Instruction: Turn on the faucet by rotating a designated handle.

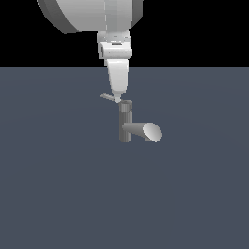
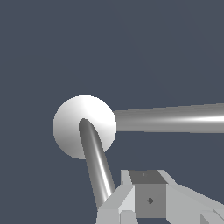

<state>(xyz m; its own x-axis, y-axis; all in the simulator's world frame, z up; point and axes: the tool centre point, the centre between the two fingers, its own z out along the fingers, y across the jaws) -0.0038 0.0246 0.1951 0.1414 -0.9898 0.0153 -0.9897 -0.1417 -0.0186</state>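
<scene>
Exterior view: fingers [image 1: 117,98] at handle [image 1: 106,97]

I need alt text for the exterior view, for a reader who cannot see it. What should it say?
A white robot arm reaches down from above so that its gripper tip meets the thin handle at the top of a small grey faucet. The faucet's thick spout points toward the exterior view's right, over a plain dark blue-grey floor.

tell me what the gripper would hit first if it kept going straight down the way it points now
Most likely the handle: the gripper tip is already at it, right beside the faucet post's top. Depth is uncertain.
</scene>
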